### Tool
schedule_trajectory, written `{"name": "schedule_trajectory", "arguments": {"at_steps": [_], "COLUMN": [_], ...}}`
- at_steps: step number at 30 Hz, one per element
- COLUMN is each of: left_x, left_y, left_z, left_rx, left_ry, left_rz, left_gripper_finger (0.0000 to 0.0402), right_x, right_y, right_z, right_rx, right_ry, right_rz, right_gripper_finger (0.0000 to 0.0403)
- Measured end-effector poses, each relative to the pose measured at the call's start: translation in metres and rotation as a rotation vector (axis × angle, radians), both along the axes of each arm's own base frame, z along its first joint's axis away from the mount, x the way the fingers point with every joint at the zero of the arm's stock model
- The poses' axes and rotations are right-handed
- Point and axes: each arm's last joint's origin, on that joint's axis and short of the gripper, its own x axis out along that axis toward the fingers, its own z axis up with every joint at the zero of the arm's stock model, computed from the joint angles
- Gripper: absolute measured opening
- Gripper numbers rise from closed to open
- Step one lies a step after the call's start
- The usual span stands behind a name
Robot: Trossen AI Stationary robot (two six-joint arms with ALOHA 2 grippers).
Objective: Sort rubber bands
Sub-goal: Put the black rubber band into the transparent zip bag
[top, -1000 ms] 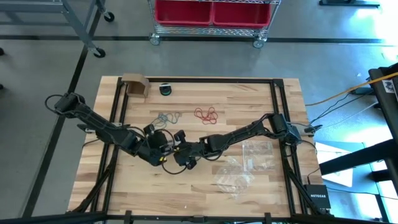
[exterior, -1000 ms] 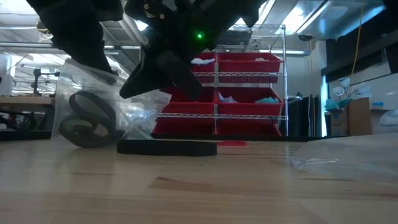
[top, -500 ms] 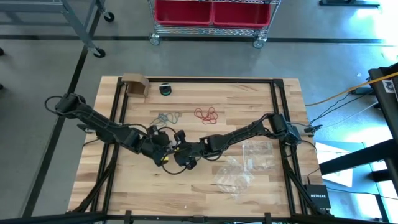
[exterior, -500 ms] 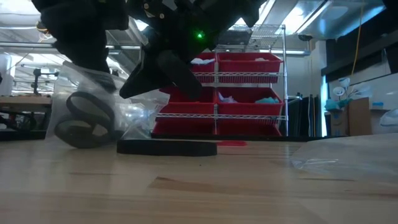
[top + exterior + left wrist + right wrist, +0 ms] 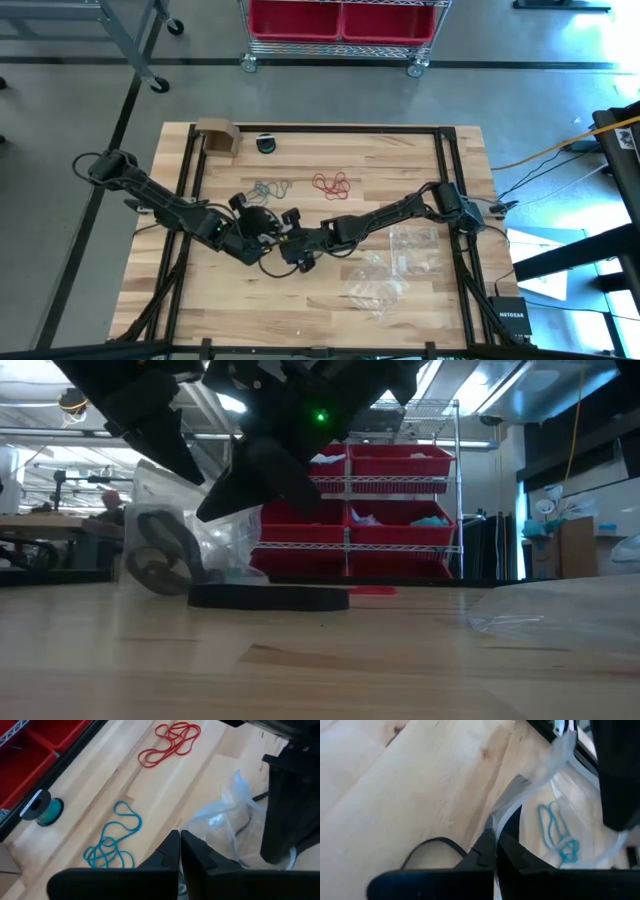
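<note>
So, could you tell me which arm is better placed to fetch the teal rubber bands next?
Probably the left: the teal rubber bands lie just beyond the left gripper, while the right gripper is shut on the clear bag.

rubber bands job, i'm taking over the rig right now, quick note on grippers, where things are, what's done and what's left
Left gripper: fingers shut, at the clear bag mid-table.
Right gripper: fingers shut on that bag's edge, facing the left one.
Black rubber bands: bunched inside the held bag.
Teal rubber bands and red rubber bands: loose on the table, farther back, each in its own cluster.
More clear bags lie right of centre.
Done: black ones appear bagged. Left: teal and red are not yet bagged.
</note>
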Motion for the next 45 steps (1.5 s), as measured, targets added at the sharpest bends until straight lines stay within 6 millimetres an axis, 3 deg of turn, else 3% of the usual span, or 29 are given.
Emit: {"name": "schedule_trajectory", "arguments": {"at_steps": [6,9,12,18,23,26,30,35,40,45], "left_x": [-0.001,-0.001,-0.001,-0.001,-0.001,-0.001,-0.001,-0.001,-0.001,-0.001], "left_y": [0.0,0.0,0.0,-0.001,-0.001,-0.001,-0.001,-0.001,-0.001,-0.001], "left_z": [0.0,0.0,0.0,0.0,-0.001,-0.001,-0.001,-0.001,-0.001,-0.001], "left_rx": [-0.001,-0.002,-0.006,-0.015,-0.022,-0.023,-0.023,-0.028,-0.049,-0.061], "left_ry": [0.002,0.002,0.003,0.008,0.01,0.009,0.009,0.012,0.005,-0.005], "left_rz": [0.001,0.002,0.0,-0.005,-0.006,-0.005,-0.005,-0.007,-0.003,0.01], "left_gripper_finger": [0.0001,0.0001,0.0001,0.0001,0.0001,0.0001,0.0001,0.0001,0.0001,0.0001], "right_x": [0.0,0.0,-0.003,-0.025,-0.048,-0.053,-0.061,-0.065,-0.069,-0.064], "right_y": [0.0,0.0,-0.001,-0.005,-0.006,-0.003,-0.002,-0.01,0.001,0.007], "right_z": [0.0,0.002,0.013,0.057,0.074,0.063,0.023,-0.01,-0.045,-0.05], "right_rx": [0.108,0.135,0.166,0.279,0.431,0.506,0.515,0.551,0.435,0.417], "right_ry": [-0.014,-0.027,-0.046,-0.019,0.138,0.219,0.178,0.042,0.084,0.043], "right_rz": [-0.08,-0.107,-0.162,-0.213,-0.221,-0.206,-0.216,-0.246,-0.258,-0.225], "right_gripper_finger": [0.0002,0.0025,0.0068,0.0171,0.0245,0.0275,0.0295,0.0299,0.0293,0.0292]}}
